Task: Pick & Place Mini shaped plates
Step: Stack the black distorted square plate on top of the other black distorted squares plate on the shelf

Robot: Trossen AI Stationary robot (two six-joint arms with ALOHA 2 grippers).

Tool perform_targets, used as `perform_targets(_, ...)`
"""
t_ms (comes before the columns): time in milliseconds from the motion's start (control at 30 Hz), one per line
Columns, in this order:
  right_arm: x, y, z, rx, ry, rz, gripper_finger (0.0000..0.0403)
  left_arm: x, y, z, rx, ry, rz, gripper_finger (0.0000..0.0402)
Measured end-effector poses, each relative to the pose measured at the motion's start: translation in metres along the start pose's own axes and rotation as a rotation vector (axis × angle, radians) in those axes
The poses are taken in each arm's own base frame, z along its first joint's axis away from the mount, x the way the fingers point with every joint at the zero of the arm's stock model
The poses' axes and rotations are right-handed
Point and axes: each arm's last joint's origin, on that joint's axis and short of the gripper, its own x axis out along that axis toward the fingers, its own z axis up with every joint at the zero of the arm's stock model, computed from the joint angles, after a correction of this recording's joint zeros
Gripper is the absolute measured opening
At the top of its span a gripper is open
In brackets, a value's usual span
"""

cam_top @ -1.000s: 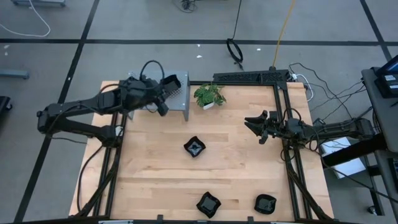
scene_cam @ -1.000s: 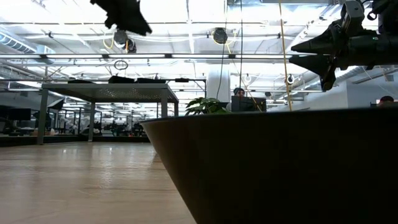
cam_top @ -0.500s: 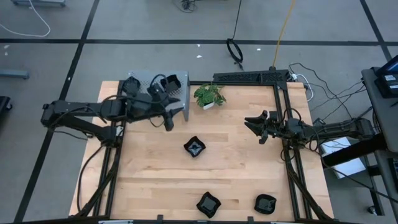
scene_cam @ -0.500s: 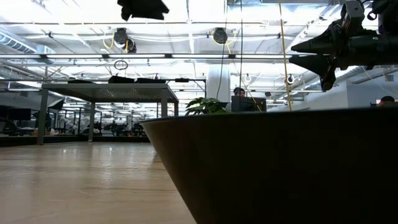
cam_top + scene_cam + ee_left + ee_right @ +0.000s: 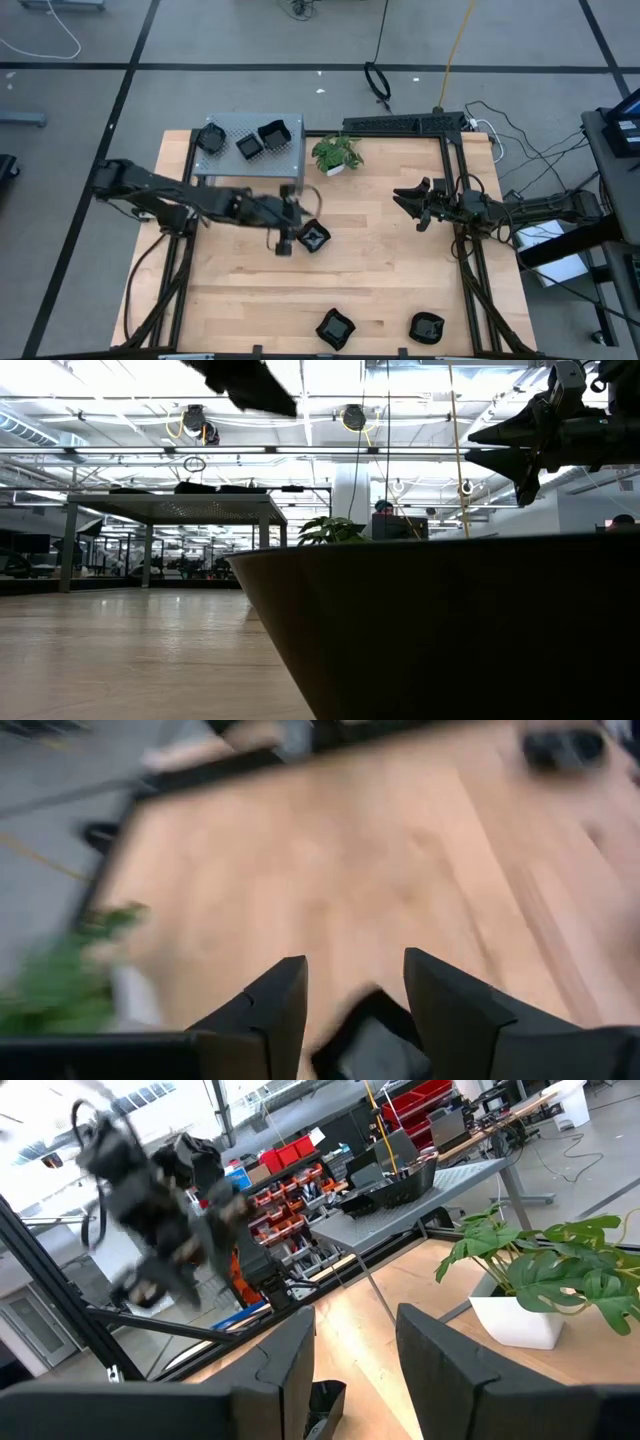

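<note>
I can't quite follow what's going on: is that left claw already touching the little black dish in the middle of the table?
No. The left gripper is still well above the dish; the left wrist view is blurred.

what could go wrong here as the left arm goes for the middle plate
1. The left gripper is still well above the middle plate, and the left wrist view is blurred by motion. Coming in fast, it may knock the plate aside rather than straddle its rim.
2. The plate looks glossy with a wavy edge, so the open jaws may slip off it.
3. The tray already holds three plates, close together. Dropping another there could bump them.
</note>
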Motion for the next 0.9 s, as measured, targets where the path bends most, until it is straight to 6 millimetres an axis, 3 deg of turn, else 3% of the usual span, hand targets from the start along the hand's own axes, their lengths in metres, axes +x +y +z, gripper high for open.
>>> perform_targets(333,0.0,0.0,0.0,0.0,0.0,0.0,0.013,0.057,-0.058,-0.043,0.214,0.246,-0.24,0.0173)
perform_targets(567,0.0,0.0,0.0,0.0,0.0,0.0,0.013,0.087,-0.065,-0.065,0.394,0.326,-0.155,0.0173)
perform_targets(900,0.0,0.0,0.0,0.0,0.0,0.0,0.013,0.099,-0.068,-0.081,0.424,0.414,-0.106,0.0173)
